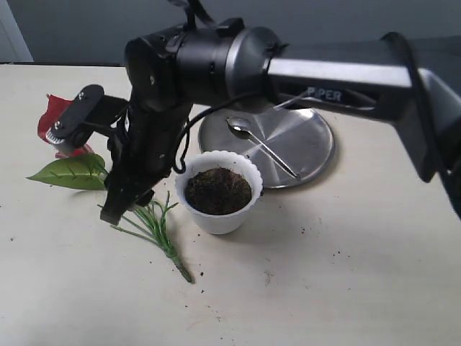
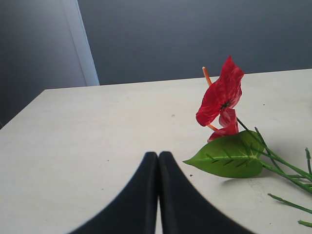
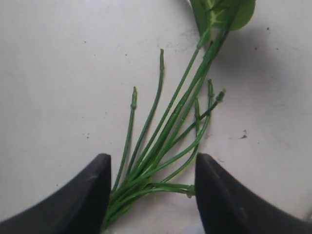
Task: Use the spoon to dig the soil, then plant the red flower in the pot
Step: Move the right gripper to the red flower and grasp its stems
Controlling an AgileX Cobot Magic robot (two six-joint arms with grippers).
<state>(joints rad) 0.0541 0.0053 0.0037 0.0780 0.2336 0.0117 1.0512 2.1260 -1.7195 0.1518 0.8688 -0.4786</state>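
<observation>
Two fingers [image 3: 92, 195] of the right tool [image 3: 152, 163] stand spread apart and straddle the bundled green stems of the red flower [image 3: 165, 141], which lies flat on the desk [image 3: 58, 73]. The stems run between the fingers unpinched. One stem end may brush the inner face of one finger, but the wrist view is too close to be sure.

Ahead of the fingertips the stems fan out toward the broad green leaf [image 3: 222, 12].

Just beside this tool, on the side away from the leaf, the pot [image 1: 216, 220] stands upright with the soil [image 1: 218, 191] filling it nearly to the scalloped rim. A few dark crumbs lie on the desk around it.

Past the pot sits a round steel plate [image 1: 313, 148], and the spoon [image 1: 263, 148] lies across it with its bowl toward the tool's arm.

The left tool [image 2: 158, 163] has its fingers pressed together and grips nothing. Beyond its tips and off to one side, the flower's red blooms rise above the leaf.
</observation>
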